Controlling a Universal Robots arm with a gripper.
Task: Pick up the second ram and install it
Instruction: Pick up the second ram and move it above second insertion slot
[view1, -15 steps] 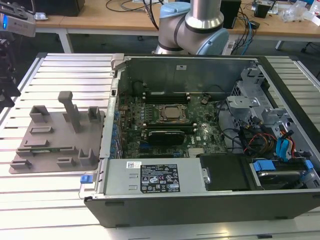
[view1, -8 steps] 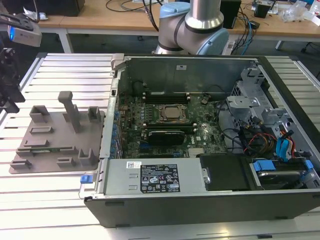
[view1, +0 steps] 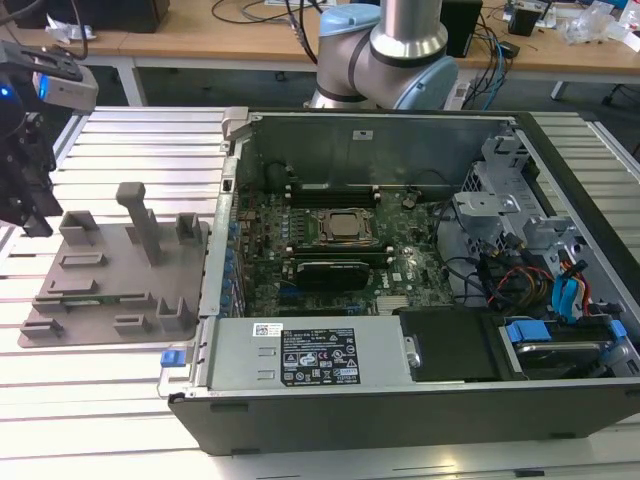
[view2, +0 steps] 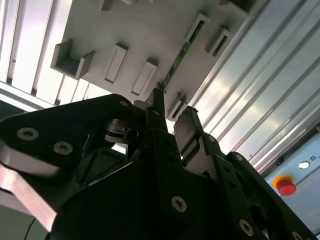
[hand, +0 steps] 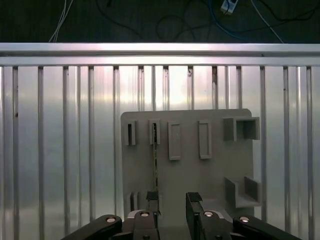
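Green and thin, the second ram (hand: 155, 160) is seen standing on its edge in the grey tray (hand: 214, 175), with small upright blocks at its two ends. In the exterior view that tray is set on the slatted metal table (view1: 130, 140) at the exterior view's left, just beside the open computer case (view1: 400, 400). The gripper (hand: 173, 200) is held above the tray, its fingers (hand: 194, 202) parted with a clear gap and nothing gripped between them. The stick's end is lined up with one finger rather than with the gap. No part of the task is judged done: the ram is not yet grasped or lifted, and its carrying to the motherboard (view1: 262, 235) and its seating are left.
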